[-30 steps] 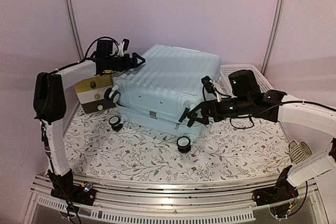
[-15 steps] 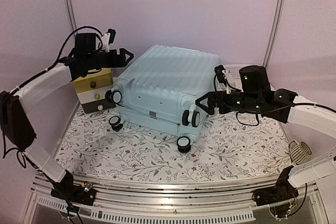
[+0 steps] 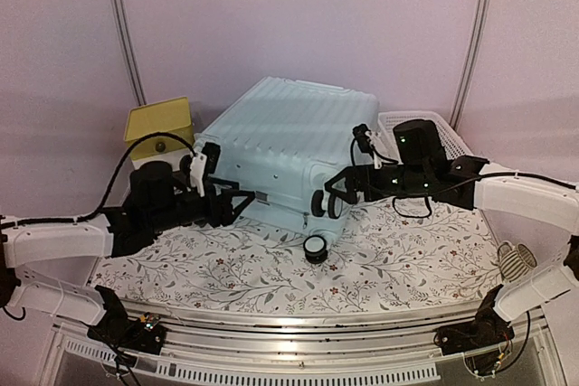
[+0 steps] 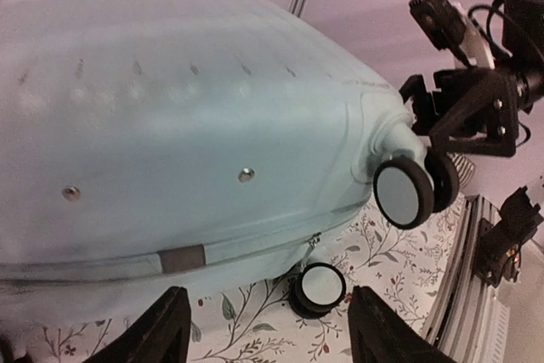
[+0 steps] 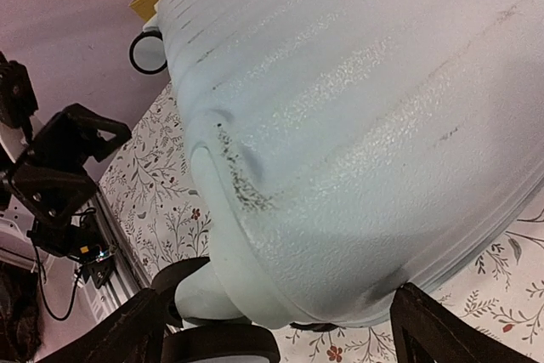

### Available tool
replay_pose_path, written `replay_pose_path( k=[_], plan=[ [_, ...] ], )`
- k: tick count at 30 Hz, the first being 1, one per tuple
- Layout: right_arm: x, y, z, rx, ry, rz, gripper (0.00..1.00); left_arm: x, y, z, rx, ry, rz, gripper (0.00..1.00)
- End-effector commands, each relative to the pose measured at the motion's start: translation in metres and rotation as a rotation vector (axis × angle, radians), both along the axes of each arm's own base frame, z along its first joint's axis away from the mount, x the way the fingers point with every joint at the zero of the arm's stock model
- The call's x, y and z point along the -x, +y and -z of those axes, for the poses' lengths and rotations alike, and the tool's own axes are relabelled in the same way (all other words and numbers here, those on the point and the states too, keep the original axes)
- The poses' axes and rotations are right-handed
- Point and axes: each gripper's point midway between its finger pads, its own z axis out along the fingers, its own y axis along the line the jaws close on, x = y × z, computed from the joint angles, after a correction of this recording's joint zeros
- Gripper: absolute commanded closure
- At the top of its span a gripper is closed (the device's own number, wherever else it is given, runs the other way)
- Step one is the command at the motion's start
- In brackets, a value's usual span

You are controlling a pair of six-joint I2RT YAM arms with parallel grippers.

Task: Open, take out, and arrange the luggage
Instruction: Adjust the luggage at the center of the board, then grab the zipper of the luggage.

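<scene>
The luggage [image 3: 289,146] is a pale mint-blue ribbed suitcase, closed and lying flat on the floral mat, its caster wheels [image 3: 316,248] facing me. My left gripper [image 3: 242,206] is open and empty, raised in front of the suitcase's near left side. In the left wrist view its open jaws [image 4: 274,337] face the shell [image 4: 170,125], the zip seam and a lower wheel [image 4: 322,286]. My right gripper [image 3: 338,189] is open and empty by the upper right wheel [image 3: 322,203]. In the right wrist view its jaws [image 5: 280,337] straddle the suitcase's corner [image 5: 357,108].
A yellow-topped drawer box [image 3: 159,124] stands at the back left beside the suitcase. A white lattice basket [image 3: 427,129] sits behind the right arm. A striped cup lies at the right edge. The metal rail [image 3: 289,332] runs along the near edge.
My left arm has swung toward the front from beside the yellow box to the suitcase's near left side. My right gripper has shifted slightly left toward the upper wheel. The suitcase has not moved.
</scene>
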Motion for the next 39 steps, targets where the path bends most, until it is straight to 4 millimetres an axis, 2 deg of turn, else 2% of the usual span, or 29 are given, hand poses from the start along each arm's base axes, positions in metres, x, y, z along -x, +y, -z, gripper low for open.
replay_pose_path(
  k=[1, 3, 8, 12, 17, 19, 22, 28, 34, 39],
  plan=[
    [0.026, 0.042, -0.018, -0.178, 0.010, -0.230, 0.07, 0.019, -0.015, -0.002, 0.090, -0.181, -0.029, 0.36],
    [0.032, 0.053, -0.022, -0.208, 0.011, -0.287, 0.08, 0.028, -0.018, 0.007, 0.076, -0.274, -0.049, 0.39],
    [0.028, 0.063, -0.027, -0.218, -0.007, -0.312, 0.08, 0.027, -0.024, 0.038, 0.081, -0.323, -0.054, 0.41],
    [0.023, 0.059, -0.032, -0.201, -0.055, -0.288, 0.08, 0.023, -0.028, 0.062, 0.098, -0.309, -0.056, 0.45],
    [0.022, 0.050, -0.046, -0.209, -0.130, -0.258, 0.07, 0.021, -0.032, 0.088, 0.102, -0.344, -0.053, 0.56],
    [0.021, 0.046, -0.052, -0.211, -0.157, -0.244, 0.07, 0.022, -0.031, 0.087, 0.125, -0.383, -0.054, 0.61],
    [0.021, 0.041, -0.056, -0.208, -0.185, -0.224, 0.06, 0.018, -0.042, 0.108, 0.070, -0.373, -0.032, 0.62],
    [0.019, 0.036, -0.057, -0.204, -0.205, -0.199, 0.06, 0.007, -0.052, 0.120, 0.038, -0.358, -0.031, 0.60],
    [0.018, 0.033, -0.052, -0.197, -0.199, -0.181, 0.06, -0.005, -0.058, 0.123, 0.041, -0.338, -0.014, 0.57],
    [0.017, 0.031, -0.051, -0.192, -0.200, -0.176, 0.05, -0.018, -0.065, 0.123, 0.034, -0.328, -0.004, 0.62]
  ],
)
